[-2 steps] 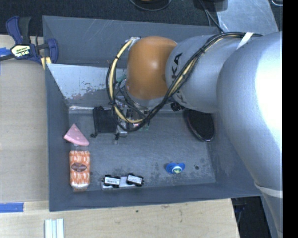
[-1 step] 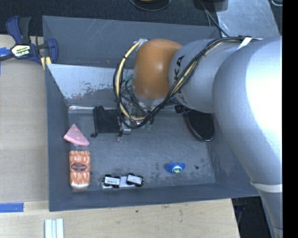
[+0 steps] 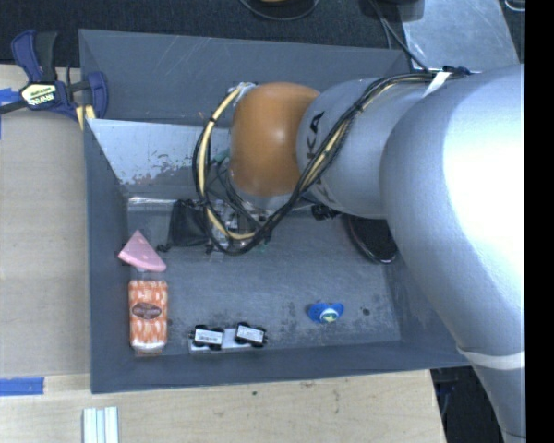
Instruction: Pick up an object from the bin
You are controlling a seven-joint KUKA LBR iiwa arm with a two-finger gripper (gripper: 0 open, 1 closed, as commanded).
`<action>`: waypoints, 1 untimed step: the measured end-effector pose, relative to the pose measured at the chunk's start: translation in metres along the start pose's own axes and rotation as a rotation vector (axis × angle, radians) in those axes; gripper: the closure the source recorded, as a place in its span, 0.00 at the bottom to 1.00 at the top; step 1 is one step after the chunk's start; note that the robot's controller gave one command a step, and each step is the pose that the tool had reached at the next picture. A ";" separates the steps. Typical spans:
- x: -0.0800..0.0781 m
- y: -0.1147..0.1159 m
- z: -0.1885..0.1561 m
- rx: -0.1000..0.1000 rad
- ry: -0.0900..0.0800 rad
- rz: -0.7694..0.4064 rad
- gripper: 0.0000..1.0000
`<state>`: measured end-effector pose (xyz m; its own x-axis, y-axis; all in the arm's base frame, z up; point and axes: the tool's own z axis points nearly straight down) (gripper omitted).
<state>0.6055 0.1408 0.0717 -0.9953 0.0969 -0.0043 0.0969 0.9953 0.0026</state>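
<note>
My gripper (image 3: 220,220) is low in the back left part of the bin, mostly hidden under the arm's orange cover and cables. A black angular thing (image 3: 184,221) sits right against its left side; whether it is touching the gripper I cannot tell. A pink wedge (image 3: 141,252) lies just left of and below that, near the bin's left wall. Further toward the front left lies an orange patterned packet (image 3: 148,315).
Two small black-and-white clips (image 3: 206,338) (image 3: 250,335) lie along the front wall. A blue cap (image 3: 325,314) rests at the front right. A dark oval object (image 3: 371,240) lies partly under the arm, which covers the bin's right and back.
</note>
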 end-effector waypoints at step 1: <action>0.000 0.000 0.000 0.000 0.000 0.000 1.00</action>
<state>0.6055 0.1408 0.0717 -0.9953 0.0970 -0.0043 0.0970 0.9953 0.0026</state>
